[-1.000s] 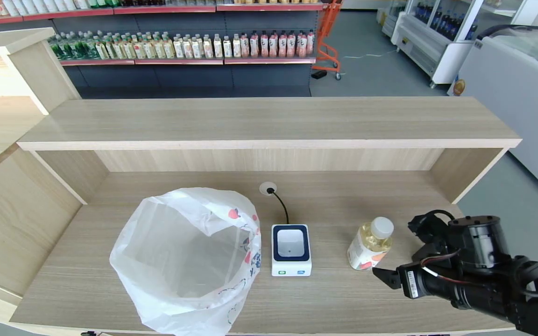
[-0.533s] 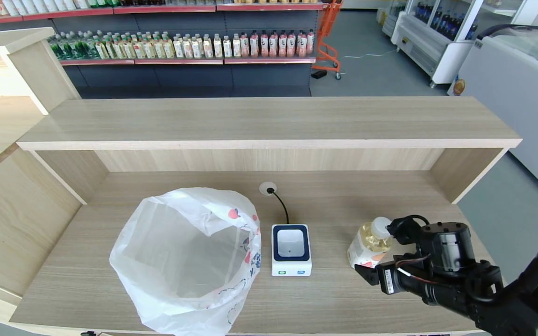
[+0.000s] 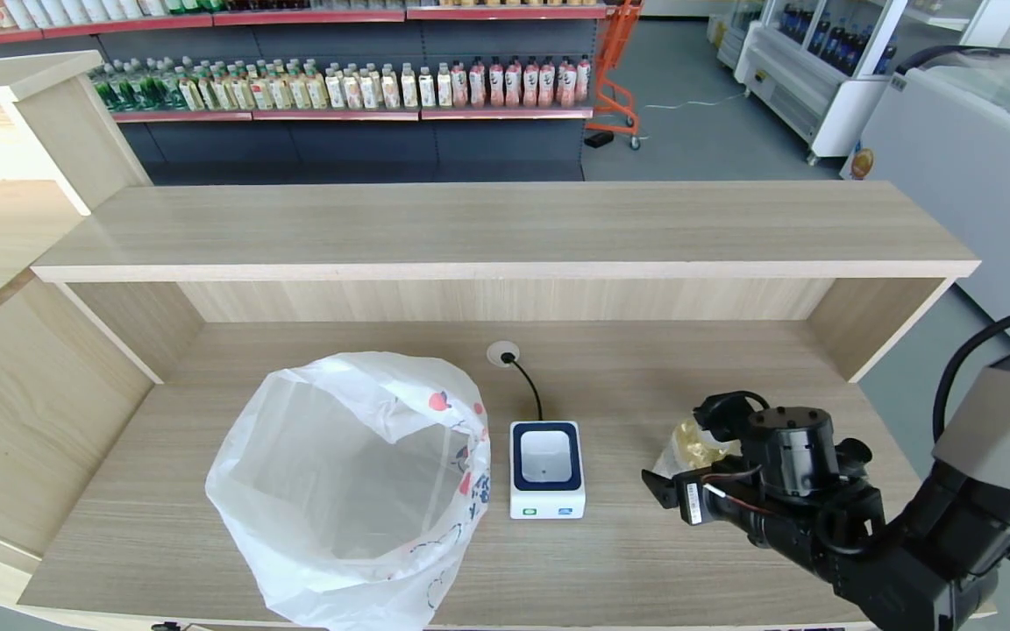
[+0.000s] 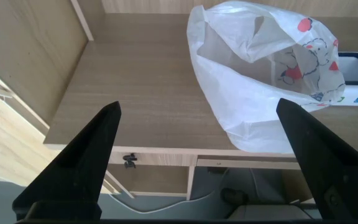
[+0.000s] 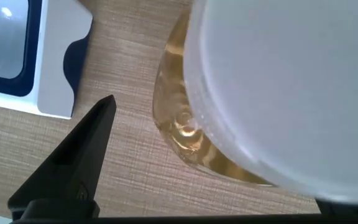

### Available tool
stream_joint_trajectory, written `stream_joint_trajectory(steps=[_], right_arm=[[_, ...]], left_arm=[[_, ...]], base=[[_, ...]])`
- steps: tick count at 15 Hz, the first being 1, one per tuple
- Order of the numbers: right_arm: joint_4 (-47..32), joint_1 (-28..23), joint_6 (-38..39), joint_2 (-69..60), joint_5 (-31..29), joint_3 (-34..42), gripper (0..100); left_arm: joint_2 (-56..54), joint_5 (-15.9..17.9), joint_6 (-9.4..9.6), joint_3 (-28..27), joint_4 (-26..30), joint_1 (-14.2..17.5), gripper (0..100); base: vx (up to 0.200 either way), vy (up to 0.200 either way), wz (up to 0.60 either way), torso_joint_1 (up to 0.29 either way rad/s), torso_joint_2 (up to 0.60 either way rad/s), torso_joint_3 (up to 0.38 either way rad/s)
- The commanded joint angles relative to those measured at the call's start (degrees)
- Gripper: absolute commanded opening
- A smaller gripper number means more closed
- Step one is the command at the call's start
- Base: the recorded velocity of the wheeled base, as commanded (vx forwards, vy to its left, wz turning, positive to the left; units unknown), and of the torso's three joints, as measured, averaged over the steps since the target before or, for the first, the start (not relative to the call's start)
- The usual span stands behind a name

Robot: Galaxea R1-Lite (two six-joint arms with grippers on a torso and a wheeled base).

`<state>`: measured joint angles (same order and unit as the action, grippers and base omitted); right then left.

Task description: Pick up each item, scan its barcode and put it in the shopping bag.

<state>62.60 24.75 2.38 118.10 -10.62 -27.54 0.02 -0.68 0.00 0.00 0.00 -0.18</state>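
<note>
A pale wooden checkout counter (image 3: pixel 610 543) stretched across the head view. A white plastic shopping bag (image 3: pixel 338 473) stood open on it toward 7 o'clock. The right gripper (image 3: pixel 677 445) sat toward 4 o'clock, its fingers spread wide on either side of the bottle. The left gripper (image 4: pixel 199 107), also wide apart and holding nothing, hung near the counter's front edge by the bag. A white barcode scanner (image 3: pixel 546 469) lay just at 3 o'clock of the bag. A small white-capped bottle of yellow liquid (image 3: pixel 689 449) stood at 3 o'clock of the scanner, apart from it.
</note>
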Motion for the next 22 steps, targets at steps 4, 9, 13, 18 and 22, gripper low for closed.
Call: stream_joint_trajectory(steps=[4, 9, 13, 18, 22], right_arm=[[3.0, 0.4, -2.7, 4.4, -0.1, -2.5, 100], [5.3, 2.7, -3.6, 6.4, -0.2, -3.7, 100], [7.8, 2.7, -3.8, 6.4, 1.0, -4.4, 0], [8.1, 2.6, -3.3, 5.2, 1.0, -3.8, 0], [8.3, 2.5, -2.3, 2.8, 1.1, -2.3, 0]], left_arm=[[0.0, 0.0, 0.00, 0.0, 0.0, 0.0, 100], [0.0, 0.0, 0.00, 0.0, 0.0, 0.0, 100], [0.0, 0.0, 0.00, 0.0, 0.0, 0.0, 100], [0.0, 0.0, 0.00, 0.0, 0.0, 0.0, 100], [0.0, 0.0, 0.00, 0.0, 0.0, 0.0, 100]], base=[[0.000, 0.000, 0.00, 0.000, 0.00, 0.000], [0.000, 0.000, 0.00, 0.000, 0.00, 0.000], [0.000, 0.000, 0.00, 0.000, 0.00, 0.000], [0.000, 0.000, 0.00, 0.000, 0.00, 0.000], [0.000, 0.000, 0.00, 0.000, 0.00, 0.000]])
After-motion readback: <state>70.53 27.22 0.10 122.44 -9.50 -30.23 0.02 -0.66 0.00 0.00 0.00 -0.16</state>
